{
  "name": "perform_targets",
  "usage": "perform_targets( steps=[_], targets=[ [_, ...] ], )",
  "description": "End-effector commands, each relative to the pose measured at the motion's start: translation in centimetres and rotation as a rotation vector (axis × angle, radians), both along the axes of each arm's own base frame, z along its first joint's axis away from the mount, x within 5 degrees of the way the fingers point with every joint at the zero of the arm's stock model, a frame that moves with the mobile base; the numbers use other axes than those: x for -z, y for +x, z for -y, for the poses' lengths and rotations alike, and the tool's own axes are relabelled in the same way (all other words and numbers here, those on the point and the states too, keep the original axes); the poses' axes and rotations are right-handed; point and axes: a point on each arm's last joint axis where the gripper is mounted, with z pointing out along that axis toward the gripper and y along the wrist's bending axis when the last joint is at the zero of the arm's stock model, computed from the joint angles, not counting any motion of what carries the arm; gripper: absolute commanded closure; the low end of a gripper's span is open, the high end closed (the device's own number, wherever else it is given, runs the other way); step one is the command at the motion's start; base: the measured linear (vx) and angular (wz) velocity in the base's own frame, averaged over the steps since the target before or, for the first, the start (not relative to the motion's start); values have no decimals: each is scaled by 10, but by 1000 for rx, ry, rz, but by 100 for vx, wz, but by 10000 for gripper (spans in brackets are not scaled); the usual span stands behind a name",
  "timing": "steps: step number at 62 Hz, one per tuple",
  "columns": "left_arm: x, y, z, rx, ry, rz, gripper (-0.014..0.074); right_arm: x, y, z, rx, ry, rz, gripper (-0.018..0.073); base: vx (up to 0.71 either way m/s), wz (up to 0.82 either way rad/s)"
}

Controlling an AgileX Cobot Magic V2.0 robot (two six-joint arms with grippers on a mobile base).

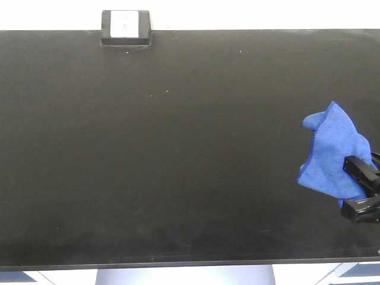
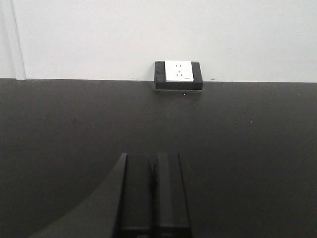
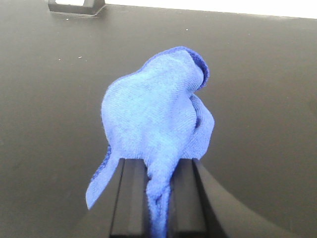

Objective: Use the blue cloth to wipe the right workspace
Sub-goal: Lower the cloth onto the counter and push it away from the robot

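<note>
The blue cloth [image 1: 331,151] is bunched at the right side of the black benchtop, the right workspace [image 1: 178,154]. My right gripper [image 1: 360,183] is shut on the cloth's near end at the frame's right edge. In the right wrist view the blue cloth [image 3: 156,119] bulges ahead of the fingers [image 3: 130,193], a strip of it pinched between them at the right gripper [image 3: 157,171]. The left gripper [image 2: 153,161] shows only in its wrist view, its fingers [image 2: 138,193] pressed together with nothing between, hovering over the left workspace.
A black-framed white outlet box [image 1: 124,27] sits at the bench's back edge against the white wall, seen too as the outlet box [image 2: 178,74] and outlet box [image 3: 74,6]. The bench's front edge [image 1: 178,264] runs along the bottom of the front view.
</note>
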Motion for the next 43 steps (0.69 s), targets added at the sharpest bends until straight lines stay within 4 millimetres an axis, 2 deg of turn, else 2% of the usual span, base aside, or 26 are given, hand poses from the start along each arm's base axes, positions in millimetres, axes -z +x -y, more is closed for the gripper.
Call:
perform_targets(
  steps=[1,25,32,43],
  targets=[
    [2,0,1,16,-9,64,602,-15,4,1,18,7,98,557,0,0],
    [2,0,1,16,-9,64,602,-13,10,1,26,1,96,557,0,0],
    [2,0,1,16,-9,64,602,4,19,1,35,-15,27,557,0,0],
    [2,0,1,16,-9,64,602,42,44,3,93,-41,-73,557,0,0]
  ],
)
